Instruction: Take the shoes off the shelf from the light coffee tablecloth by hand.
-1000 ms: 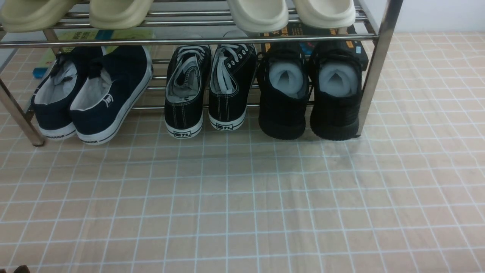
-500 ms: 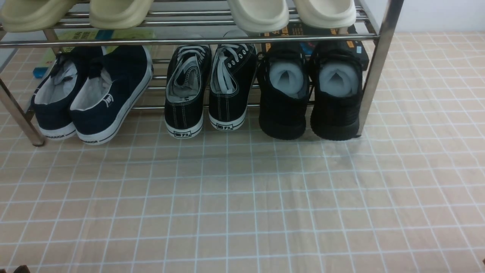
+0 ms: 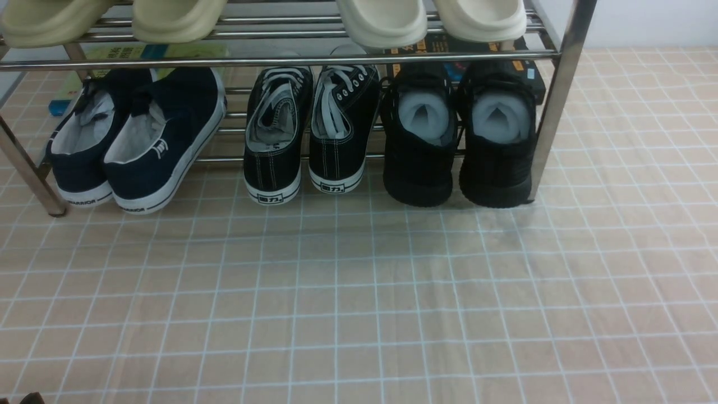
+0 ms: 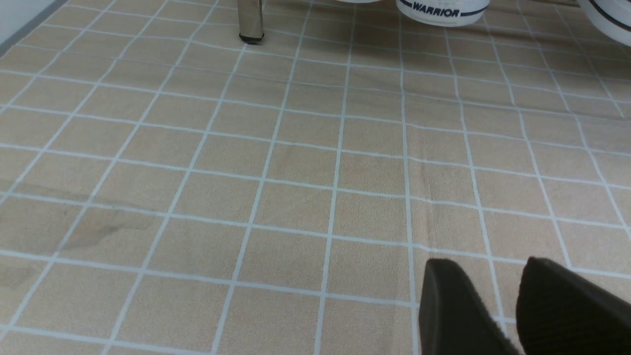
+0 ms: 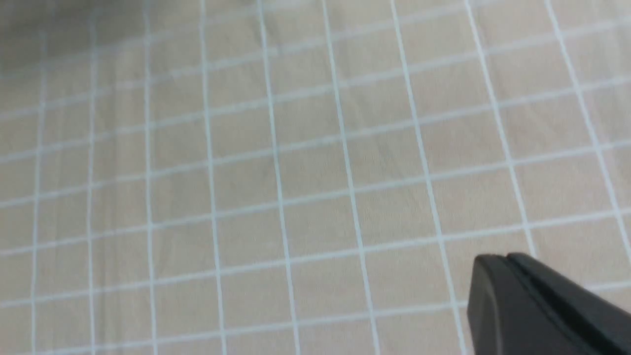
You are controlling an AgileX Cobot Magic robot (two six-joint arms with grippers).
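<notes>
The shoes, an all-black pair with pale grey stuffing (image 3: 457,151), stand heels-out at the right end of the shelf's (image 3: 280,60) lower tier, on the light coffee tablecloth (image 3: 359,292). Only the fingertips of my left gripper show in the front view, at the bottom left corner. In the left wrist view, my left gripper (image 4: 485,262) hovers over bare cloth, open by a narrow gap with nothing between its fingers. In the right wrist view, my right gripper (image 5: 503,257) is shut on nothing, fingers pressed together above the cloth. The shoes are out of both wrist views.
The right chrome post (image 3: 555,101) stands close against the right black shoe. Black canvas sneakers with white soles (image 3: 305,134) sit mid-shelf, navy slip-ons (image 3: 134,140) at the left. Cream slippers (image 3: 381,19) rest on the upper tier. The left wrist view shows a shelf leg (image 4: 250,22).
</notes>
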